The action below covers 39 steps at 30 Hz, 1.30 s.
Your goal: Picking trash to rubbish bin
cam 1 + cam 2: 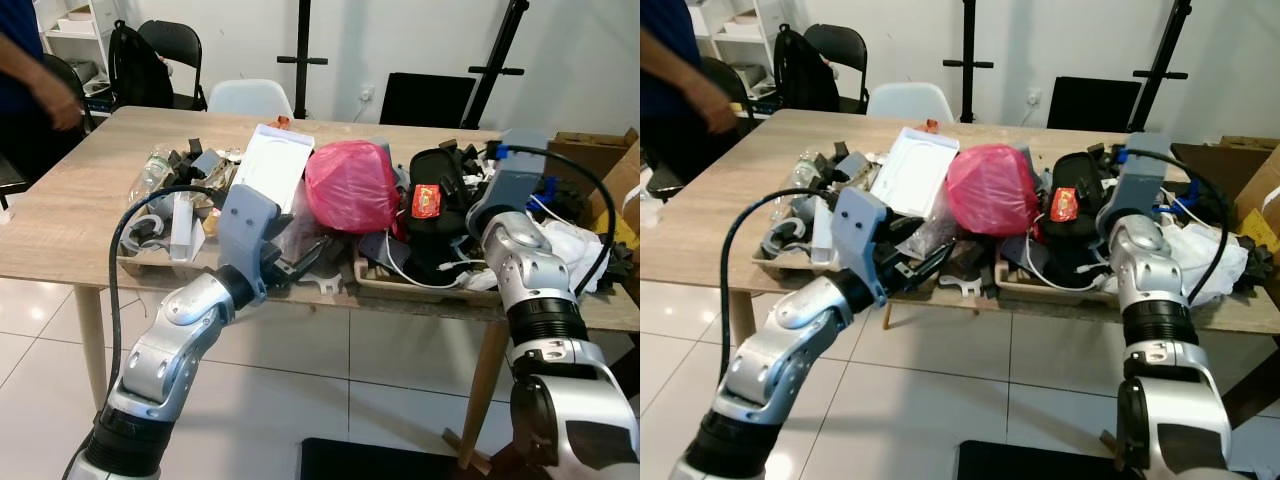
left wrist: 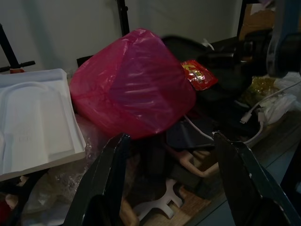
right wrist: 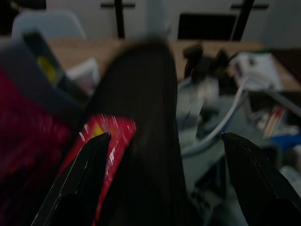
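We see a wooden tabletop (image 1: 70,215) heaped with trash along its near edge, and both of our arms reach toward that heap. Our left pincer (image 2: 167,181) is spread wide and empty, its two black fingers (image 2: 106,183) framing a bulging pink plastic bag (image 1: 350,185) that sits at the middle of the pile. Just beside the bag, at its 9 o'clock, a white foam tray (image 1: 272,165) leans tilted on the clutter. At the bag's 3 o'clock lies a black bag (image 1: 437,175) with a small red snack packet (image 1: 426,201) resting on it. Our right pincer (image 3: 162,176) is also spread and empty, hovering close over that black bag and red packet. White cables (image 1: 420,275) trail out under the pile at its near side. A person's arm (image 1: 45,85) shows at 10 o'clock, beyond the far corner of the tabletop, near a black chair (image 1: 170,50).
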Motion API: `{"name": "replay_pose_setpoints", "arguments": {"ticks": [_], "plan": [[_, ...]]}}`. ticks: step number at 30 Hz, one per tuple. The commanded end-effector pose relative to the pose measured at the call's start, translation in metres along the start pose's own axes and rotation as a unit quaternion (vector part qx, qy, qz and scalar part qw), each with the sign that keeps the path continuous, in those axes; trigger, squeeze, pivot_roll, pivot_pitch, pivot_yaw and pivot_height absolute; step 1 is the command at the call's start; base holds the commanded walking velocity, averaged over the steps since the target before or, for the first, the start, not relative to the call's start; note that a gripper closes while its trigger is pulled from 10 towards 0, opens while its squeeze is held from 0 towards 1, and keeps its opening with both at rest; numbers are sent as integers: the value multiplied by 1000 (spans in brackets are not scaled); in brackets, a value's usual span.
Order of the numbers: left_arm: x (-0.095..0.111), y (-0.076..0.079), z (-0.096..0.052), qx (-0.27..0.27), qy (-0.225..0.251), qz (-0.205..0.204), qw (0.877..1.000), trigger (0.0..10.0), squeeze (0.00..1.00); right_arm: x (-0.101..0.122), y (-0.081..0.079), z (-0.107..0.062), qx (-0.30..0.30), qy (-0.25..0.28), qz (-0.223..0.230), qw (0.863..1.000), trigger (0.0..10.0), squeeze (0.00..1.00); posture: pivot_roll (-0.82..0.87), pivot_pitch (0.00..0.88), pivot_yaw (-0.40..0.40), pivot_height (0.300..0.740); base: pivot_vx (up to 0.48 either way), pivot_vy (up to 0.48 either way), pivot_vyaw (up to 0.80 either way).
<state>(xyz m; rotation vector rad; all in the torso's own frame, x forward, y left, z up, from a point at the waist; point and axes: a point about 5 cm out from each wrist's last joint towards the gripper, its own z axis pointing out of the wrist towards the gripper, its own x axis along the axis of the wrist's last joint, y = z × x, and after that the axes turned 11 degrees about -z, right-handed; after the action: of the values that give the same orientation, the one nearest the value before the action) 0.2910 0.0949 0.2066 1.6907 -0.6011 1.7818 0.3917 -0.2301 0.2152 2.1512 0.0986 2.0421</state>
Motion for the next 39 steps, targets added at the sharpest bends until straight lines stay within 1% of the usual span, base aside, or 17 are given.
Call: {"name": "replay_pose_setpoints", "arguments": {"ticks": [1,5,7,17,18,19,20,21,23,24,25,26,27,28,33,34,39], "plan": [[0,4,2,-7,-5,4,1000,10000,0,-14,-6,0,24,-37,4,999,10000,0,-2,19,5,740,0,0,0],[0,3,2,-7,-6,5,1000,10000,0,-17,-15,0,59,-54,43,996,10000,0,1,20,4,740,0,0,0],[2,3,2,-5,-5,3,1000,10000,0,-14,-16,2,64,-56,99,991,10000,0,3,22,3,740,0,0,0],[3,1,1,0,-3,4,1000,10000,0,-6,-3,6,53,-51,147,986,10000,0,5,23,4,740,0,0,0],[3,1,1,1,-3,4,1000,10000,0,-6,-2,6,51,-51,151,986,9216,0,4,25,5,740,0,0,0],[3,1,1,1,-3,4,1000,10000,0,-6,-1,6,50,-51,155,985,9216,0,4,25,5,740,0,0,0],[4,1,2,1,-2,4,1000,10000,0,-5,-1,6,50,-51,158,985,5843,0,5,25,6,740,0,0,0],[4,1,2,1,-2,4,1000,10000,0,-5,-1,6,50,-51,158,985,5843,0,5,25,6,740,0,0,0],[4,1,2,2,-2,4,1000,10000,0,-5,0,5,49,-52,159,985,4392,0,4,26,6,740,0,0,0],[4,1,2,2,-2,4,1000,10000,0,-5,0,5,49,-52,159,985,4392,0,4,26,6,740,0,0,0],[4,1,3,2,-2,4,1000,10000,0,-6,1,5,49,-52,158,985,3373,0,3,27,6,740,0,0,0],[5,1,3,2,-1,4,1000,10000,0,-6,2,5,49,-51,158,985,431,0,3,29,6,740,0,0,0],[5,1,3,2,-1,4,1000,10000,0,-6,2,5,49,-51,159,985,431,0,3,29,6,740,0,0,0],[5,1,3,2,-1,4,1000,10000,0,-6,2,5,49,-51,159,985,0,0,3,29,6,740,0,0,0],[5,1,4,3,0,3,1000,10000,0,-5,4,6,47,-50,159,985,0,0,1,32,5,740,0,0,0],[6,1,4,3,1,3,1000,10000,0,-5,5,6,45,-50,159,985,902,0,1,33,5,740,0,0,0],[6,0,5,6,4,2,1000,10000,0,-2,9,7,36,-41,170,984,1255,0,0,37,2,740,0,0,0]]}}
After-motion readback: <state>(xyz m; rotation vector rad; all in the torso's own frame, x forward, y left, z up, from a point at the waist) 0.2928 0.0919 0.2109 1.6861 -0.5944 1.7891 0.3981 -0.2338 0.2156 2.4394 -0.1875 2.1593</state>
